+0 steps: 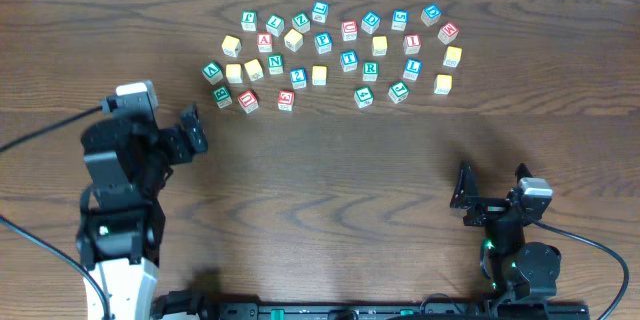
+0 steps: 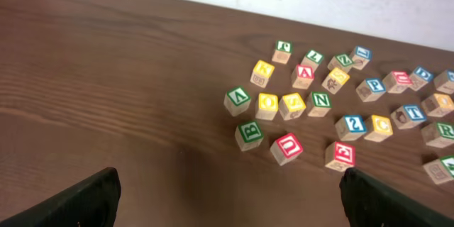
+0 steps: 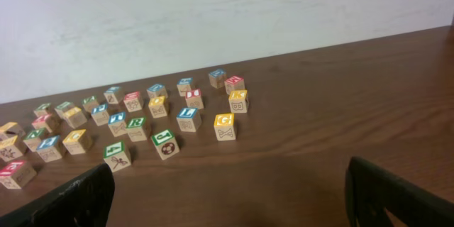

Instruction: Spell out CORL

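Several wooden letter blocks lie scattered at the far middle of the table. A green R block (image 1: 371, 69) and a blue L block (image 1: 412, 68) sit in the right part of the group; both show in the right wrist view, R (image 3: 137, 128) and L (image 3: 187, 118). A yellow C block (image 1: 319, 75) sits left of them and shows in the left wrist view (image 2: 379, 127). I cannot read an O for certain. My left gripper (image 1: 190, 130) (image 2: 228, 182) is open and empty, left of and nearer than the blocks. My right gripper (image 1: 492, 188) (image 3: 228, 174) is open and empty, well short of them.
A green B block (image 2: 249, 133), a red U block (image 2: 287, 145) and a green V block are the nearest to my left gripper. A yellow G block (image 3: 224, 125) is nearest to my right gripper. Bare dark wood (image 1: 340, 180) lies between the arms.
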`<state>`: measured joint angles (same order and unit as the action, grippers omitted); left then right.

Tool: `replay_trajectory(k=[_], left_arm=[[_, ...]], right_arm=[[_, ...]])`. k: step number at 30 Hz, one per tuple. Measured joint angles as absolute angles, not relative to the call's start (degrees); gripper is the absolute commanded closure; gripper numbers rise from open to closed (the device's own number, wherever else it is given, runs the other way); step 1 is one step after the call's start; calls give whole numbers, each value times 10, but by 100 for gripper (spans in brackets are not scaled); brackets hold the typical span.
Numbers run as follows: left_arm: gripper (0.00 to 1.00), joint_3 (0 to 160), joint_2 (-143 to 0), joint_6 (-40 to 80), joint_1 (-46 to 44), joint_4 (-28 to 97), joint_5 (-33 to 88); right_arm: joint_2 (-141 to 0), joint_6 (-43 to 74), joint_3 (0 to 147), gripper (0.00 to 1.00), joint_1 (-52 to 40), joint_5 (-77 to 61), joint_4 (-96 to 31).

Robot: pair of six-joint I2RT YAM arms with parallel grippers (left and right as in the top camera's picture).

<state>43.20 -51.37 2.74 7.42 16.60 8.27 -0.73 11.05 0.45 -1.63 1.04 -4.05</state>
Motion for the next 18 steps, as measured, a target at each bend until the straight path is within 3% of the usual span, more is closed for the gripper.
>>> replay_trajectory(k=[7,18], left_arm=[[2,544,-590,27,74,241,121],[3,812,-786,26,74,458,197]], right_arm=[[-7,110,4,1,-16,10,-41],[-7,110,4,1,-16,10,-41]])
